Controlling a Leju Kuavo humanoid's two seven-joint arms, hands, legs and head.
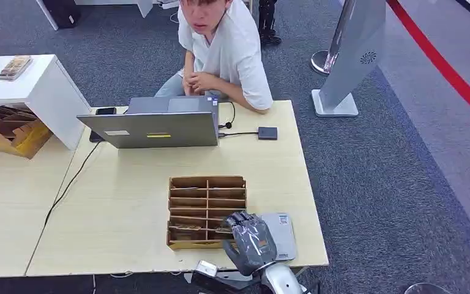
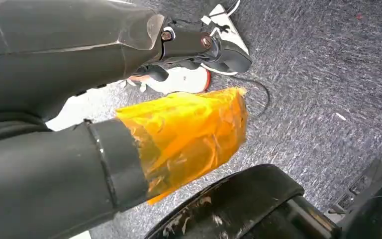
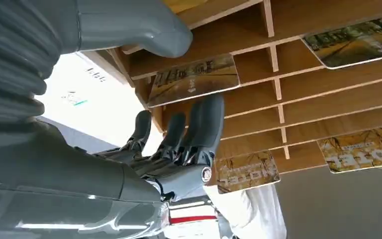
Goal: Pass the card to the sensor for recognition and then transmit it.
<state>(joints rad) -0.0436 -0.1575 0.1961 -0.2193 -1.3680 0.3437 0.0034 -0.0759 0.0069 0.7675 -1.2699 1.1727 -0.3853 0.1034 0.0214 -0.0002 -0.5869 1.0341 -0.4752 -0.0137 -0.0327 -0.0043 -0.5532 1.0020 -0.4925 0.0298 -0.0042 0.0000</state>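
While the right hand (image 1: 250, 240) is hovering lower-centre with spread, empty fingers (image 3: 204, 124), we are judging the card (image 3: 194, 78) thin, stiff and slippery. We are advising an edge pinch; the left hand is open and empty.

Person (image 1: 223, 49) seated at table's (image 1: 128, 202) twelve o'clock edge behind open laptop (image 1: 153, 125); white cabinet (image 1: 33, 92) at ten o'clock.

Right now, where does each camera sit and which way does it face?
Head view: high on the body, facing forward and down at the table; right hand over the card rack.
Left wrist view: faces the carpet.
Right wrist view: behind the right hand, facing the card rack.
Shared: head and right wrist views show hand and rack.
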